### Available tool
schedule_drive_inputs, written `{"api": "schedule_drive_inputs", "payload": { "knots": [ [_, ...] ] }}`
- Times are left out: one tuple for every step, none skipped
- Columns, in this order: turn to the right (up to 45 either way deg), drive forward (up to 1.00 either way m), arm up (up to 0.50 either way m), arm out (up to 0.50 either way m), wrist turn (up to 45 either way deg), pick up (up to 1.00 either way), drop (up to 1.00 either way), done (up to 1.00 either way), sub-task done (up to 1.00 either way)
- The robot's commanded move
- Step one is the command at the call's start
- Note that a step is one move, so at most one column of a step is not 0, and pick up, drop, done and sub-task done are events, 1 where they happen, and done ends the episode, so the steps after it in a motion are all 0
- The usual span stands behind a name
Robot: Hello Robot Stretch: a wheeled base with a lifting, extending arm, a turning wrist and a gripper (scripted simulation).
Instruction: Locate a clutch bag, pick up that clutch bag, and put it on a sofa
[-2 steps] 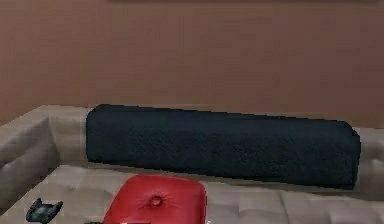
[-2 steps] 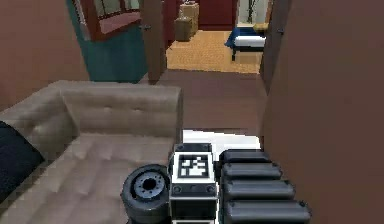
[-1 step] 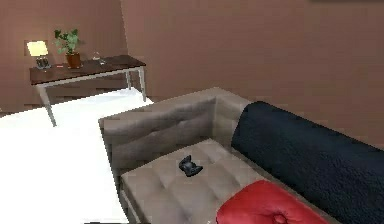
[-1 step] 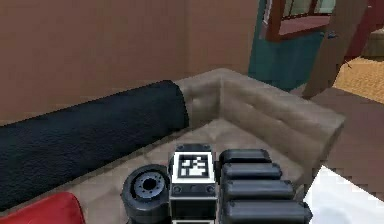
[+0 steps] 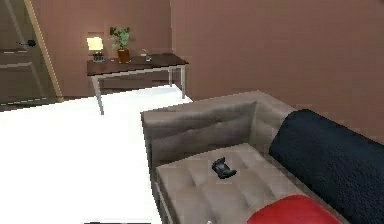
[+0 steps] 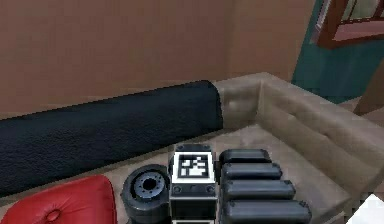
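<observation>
A lamp (image 5: 95, 45) and plant (image 5: 122, 42) are standing on a side table (image 5: 165, 62). Right of it, a small dark object (image 5: 222, 168), perhaps a game controller, is lying on the seat of the grey sofa (image 5: 200, 118). A red cushion (image 6: 55, 203) is lying left of the gripper (image 6: 148, 192); whether it is grasping anything is unclear.

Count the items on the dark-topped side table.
3: a glowing yellow lamp at the table's left end, a green potted plant beside it, a small pale object farther right. Others may be hidden.
</observation>
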Motion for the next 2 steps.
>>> {"api": "schedule_drive_inputs", "payload": {
  "knots": [
    [0.0, 0.00, 0.00, 0.20, 0.0, 0.00, 0.00, 0.00, 0.00],
    [0.0, 0.00, 0.00, 0.00, 45.0, 0.00, 0.00, 0.00, 0.00]
  ]
}}
